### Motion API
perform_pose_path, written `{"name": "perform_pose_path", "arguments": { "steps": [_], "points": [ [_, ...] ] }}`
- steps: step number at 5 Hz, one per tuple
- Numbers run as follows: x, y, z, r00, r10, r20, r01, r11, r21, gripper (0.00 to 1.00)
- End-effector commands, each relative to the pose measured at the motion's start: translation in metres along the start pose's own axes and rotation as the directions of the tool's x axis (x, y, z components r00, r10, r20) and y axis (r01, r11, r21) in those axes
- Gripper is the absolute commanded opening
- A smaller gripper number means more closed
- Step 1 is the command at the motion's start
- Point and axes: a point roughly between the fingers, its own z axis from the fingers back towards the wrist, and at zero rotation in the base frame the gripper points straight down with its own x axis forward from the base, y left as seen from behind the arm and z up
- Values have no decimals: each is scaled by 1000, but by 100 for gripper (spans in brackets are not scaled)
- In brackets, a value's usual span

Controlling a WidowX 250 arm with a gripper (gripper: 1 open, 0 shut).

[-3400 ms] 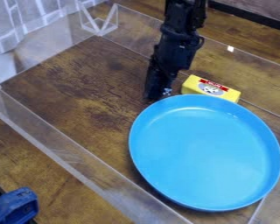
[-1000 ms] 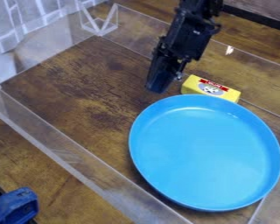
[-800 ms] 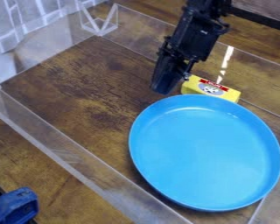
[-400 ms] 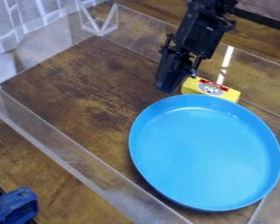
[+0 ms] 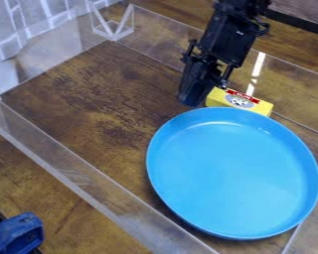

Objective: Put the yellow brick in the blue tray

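Clenched empty gripper (image 5: pixel 193 98) shifted beside yellow brick (image 5: pixel 240 100), long axis slanting down-right, blue tray (image 5: pixel 235 171) near

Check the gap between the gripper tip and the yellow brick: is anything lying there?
Nothing. In the camera view the shut gripper stands right beside the yellow brick's left end; only bare wooden tabletop shows there. Whether they touch cannot be told.

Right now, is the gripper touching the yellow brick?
Cannot tell. In the one camera view, the shut gripper sits right at the left end of the yellow brick, its dark body overlapping that edge, so neither contact nor a gap shows plainly.
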Motion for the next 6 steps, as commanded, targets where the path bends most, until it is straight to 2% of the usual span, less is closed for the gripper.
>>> {"name": "perform_pose_path", "arguments": {
  "steps": [1,2,3,4,5,6],
  "points": [
    [1,-8,25,997,-4,83,1,999,42,100],
    [-4,-18,32,998,18,65,-20,999,39,0],
    [-9,-26,41,998,39,45,-41,998,40,0],
    [-9,-30,41,998,48,42,-50,998,38,0],
    [-6,-30,37,998,52,41,-53,998,35,100],
    [-10,-33,43,998,63,31,-65,997,40,0]
  ]
}}
